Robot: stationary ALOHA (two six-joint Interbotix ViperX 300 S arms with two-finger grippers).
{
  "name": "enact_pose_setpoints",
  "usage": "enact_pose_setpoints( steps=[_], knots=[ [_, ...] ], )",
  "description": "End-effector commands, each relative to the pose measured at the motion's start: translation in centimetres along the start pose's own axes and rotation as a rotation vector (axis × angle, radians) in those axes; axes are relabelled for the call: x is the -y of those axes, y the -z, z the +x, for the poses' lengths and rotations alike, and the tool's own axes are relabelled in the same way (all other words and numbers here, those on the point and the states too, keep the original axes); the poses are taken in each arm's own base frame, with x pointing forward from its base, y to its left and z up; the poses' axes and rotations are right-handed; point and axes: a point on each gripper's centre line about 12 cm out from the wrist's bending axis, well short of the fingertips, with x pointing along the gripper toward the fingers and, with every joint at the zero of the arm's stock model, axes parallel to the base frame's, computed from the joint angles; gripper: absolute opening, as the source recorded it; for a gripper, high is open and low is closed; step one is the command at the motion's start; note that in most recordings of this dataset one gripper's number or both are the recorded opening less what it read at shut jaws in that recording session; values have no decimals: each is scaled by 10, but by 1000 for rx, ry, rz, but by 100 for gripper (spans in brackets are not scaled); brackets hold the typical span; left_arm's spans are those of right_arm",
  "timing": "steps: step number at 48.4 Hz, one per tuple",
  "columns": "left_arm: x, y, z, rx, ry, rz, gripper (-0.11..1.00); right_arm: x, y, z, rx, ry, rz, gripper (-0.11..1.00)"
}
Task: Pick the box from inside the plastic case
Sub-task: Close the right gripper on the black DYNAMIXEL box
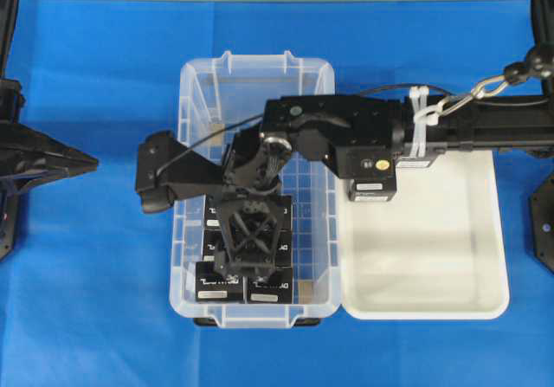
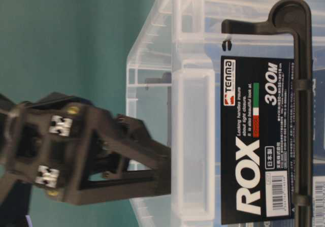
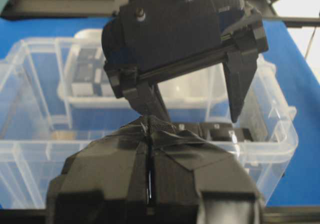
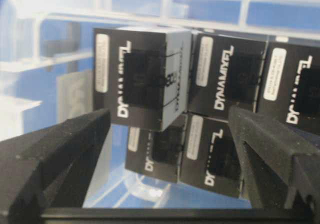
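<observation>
Overhead, right gripper (image 1: pixel 251 235), jaws spread wide and holding nothing, poised above the box (image 4: pixel 142 78) inside the plastic case (image 1: pixel 195 84); left gripper (image 3: pixel 150 169) closed, empty.

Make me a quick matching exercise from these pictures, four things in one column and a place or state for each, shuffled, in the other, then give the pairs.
Things:
1. right end effector
2. left end effector
3. white tray
4. black boxes

Places or states:
A. shut, out at the left, away from the bin
B. packed together at the near end of the plastic case
C. open, reaching down over the boxes
D. right of the plastic case, holding a few boxes

Pairs: 1-C, 2-A, 3-D, 4-B
</observation>
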Motion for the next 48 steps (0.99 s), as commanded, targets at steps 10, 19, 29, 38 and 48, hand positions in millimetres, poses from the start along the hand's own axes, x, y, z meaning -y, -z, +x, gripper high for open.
enact_pose_setpoints(
  steps=[10,19,29,38,48],
  knots=[
    [0,-10,-2,12,-1,3,-6,-15,-3,22,30,-71,35,100],
    [0,-13,-4,25,-1,3,-6,-15,-4,31,36,-84,50,100],
    [0,-13,-7,21,-1,3,-6,-6,-2,44,37,-71,68,100],
    [0,-13,-9,18,-1,3,-6,8,5,47,30,-32,80,100],
    [0,-13,-10,21,-1,5,-6,21,3,42,41,-4,81,100]
  ],
)
